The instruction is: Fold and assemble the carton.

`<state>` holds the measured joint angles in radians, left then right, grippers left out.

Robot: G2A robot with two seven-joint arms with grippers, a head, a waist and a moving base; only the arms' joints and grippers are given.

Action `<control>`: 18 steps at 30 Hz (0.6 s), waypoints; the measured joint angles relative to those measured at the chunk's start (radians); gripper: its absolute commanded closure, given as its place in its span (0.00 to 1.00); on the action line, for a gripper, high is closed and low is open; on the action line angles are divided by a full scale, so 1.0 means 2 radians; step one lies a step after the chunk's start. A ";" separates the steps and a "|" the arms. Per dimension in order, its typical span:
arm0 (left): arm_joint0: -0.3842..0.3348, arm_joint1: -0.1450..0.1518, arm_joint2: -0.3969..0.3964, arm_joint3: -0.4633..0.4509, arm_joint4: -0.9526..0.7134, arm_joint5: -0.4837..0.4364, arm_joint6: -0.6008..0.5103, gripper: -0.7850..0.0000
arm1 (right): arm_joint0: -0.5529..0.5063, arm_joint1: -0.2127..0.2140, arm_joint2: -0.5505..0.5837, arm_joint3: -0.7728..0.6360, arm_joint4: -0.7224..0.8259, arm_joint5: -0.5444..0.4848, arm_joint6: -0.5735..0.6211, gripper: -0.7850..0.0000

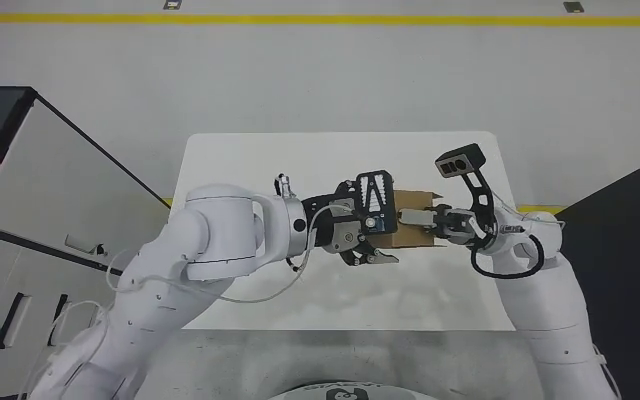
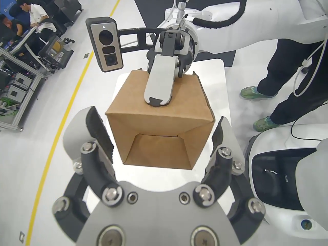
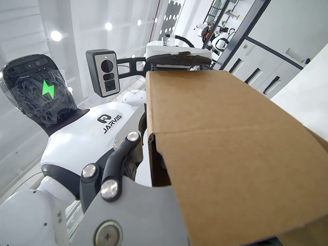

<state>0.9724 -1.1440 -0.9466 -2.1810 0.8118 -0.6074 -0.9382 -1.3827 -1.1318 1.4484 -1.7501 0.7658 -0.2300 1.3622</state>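
Carton point(image 2: 159, 103): one wall pinched by right end effector point(image 2: 156, 102), its closed end facing the spread left end effector point(image 2: 159, 123), seemingly for flap folding.

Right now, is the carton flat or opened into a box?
Opened: the carton is a hollow box shape, one end open showing its inside.

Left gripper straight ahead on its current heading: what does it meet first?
The carton, its closed end facing the left gripper; the right gripper holds the far end. Open fingers might straddle its walls; depth unclear.
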 measured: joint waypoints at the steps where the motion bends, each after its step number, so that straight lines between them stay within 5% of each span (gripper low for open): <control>1: -0.001 0.000 0.001 0.000 -0.003 0.000 -0.002 0.00 | 0.000 0.000 0.000 0.000 0.000 0.000 0.000 1.00; 18: -0.005 0.005 0.003 -0.002 -0.019 0.009 -0.012 0.00 | -0.005 0.004 -0.004 -0.008 0.001 -0.009 -0.009 1.00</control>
<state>0.9632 -1.1333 -0.9410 -2.1855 0.7730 -0.5900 -0.9621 -1.3928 -1.1247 1.4410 -1.7665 0.7670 -0.2480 1.3443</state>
